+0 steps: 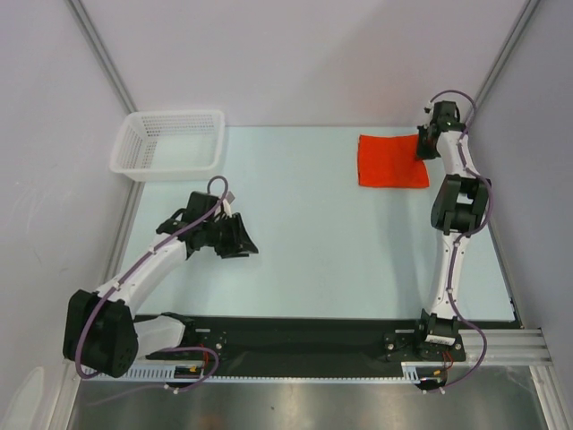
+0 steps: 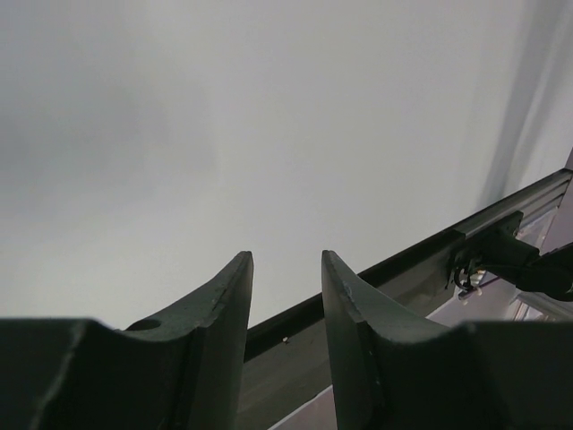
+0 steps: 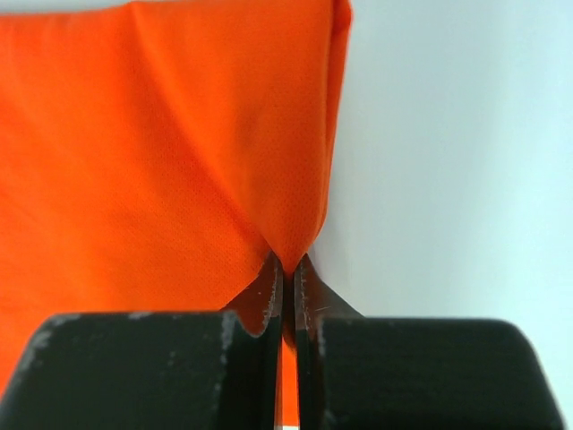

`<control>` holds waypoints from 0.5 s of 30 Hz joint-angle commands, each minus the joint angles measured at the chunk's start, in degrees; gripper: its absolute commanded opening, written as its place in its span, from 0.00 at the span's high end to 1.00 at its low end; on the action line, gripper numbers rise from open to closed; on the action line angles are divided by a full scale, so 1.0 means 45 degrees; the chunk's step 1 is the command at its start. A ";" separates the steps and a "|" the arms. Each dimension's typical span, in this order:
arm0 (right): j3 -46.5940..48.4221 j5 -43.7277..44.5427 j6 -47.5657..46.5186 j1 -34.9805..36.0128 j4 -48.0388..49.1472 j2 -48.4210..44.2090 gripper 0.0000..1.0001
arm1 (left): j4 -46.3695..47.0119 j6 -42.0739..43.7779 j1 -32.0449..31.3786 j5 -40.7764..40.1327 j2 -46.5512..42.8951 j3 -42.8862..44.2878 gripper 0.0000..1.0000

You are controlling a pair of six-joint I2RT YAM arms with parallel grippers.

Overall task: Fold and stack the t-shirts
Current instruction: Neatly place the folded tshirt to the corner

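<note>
The orange-red t-shirt (image 1: pixel 392 161) lies folded into a flat rectangle at the far right of the table. My right gripper (image 1: pixel 423 143) is at its right edge near the far corner, shut on a pinch of the cloth. In the right wrist view the t-shirt (image 3: pixel 152 152) fills the left side and its edge is drawn into a peak between the closed fingertips of the right gripper (image 3: pixel 288 262). My left gripper (image 1: pixel 240 244) is open and empty over the bare table at the left middle; in the left wrist view the left gripper (image 2: pixel 286 260) has its jaws apart with nothing between them.
A white mesh basket (image 1: pixel 170 143) stands at the far left corner. Grey walls enclose the table on the left, back and right. A black base rail (image 1: pixel 295 345) runs along the near edge, also seen in the left wrist view (image 2: pixel 403 269).
</note>
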 commanded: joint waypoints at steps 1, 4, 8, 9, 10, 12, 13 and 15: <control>0.0745 0.0716 -0.1001 -0.0376 0.0323 0.0186 1.00 | 0.0838 -0.0166 0.0025 0.0265 0.0369 -0.0043 0.58; 0.1213 0.1261 -0.1256 -0.0728 0.0344 0.0498 1.00 | 0.1033 -0.0205 0.0025 0.0246 0.0584 -0.0199 0.58; 0.0786 0.1458 -0.1763 -0.0905 0.1434 0.0382 1.00 | 0.1715 -0.0459 0.0025 0.0557 0.1072 -0.0317 0.59; 0.0785 0.1517 -0.1977 -0.0905 0.1882 0.0401 1.00 | 0.1814 -0.0517 0.0025 0.0616 0.1363 -0.0298 0.58; 0.1055 0.1633 -0.2037 -0.0925 0.2003 0.0575 1.00 | 0.1931 -0.0576 0.0025 0.0636 0.1501 -0.0278 0.59; 0.1486 0.1770 -0.2193 -0.0944 0.2043 0.0849 1.00 | 0.2225 -0.0654 0.0025 0.0734 0.1755 -0.0239 0.59; 0.1797 0.1926 -0.2194 -0.0964 0.2081 0.1063 1.00 | 0.2283 -0.0674 0.0025 0.0773 0.2027 -0.0200 0.59; 0.1762 0.2199 -0.2233 -0.1080 0.2314 0.1065 1.00 | 0.2440 -0.0713 0.0025 0.0870 0.2244 -0.0200 0.59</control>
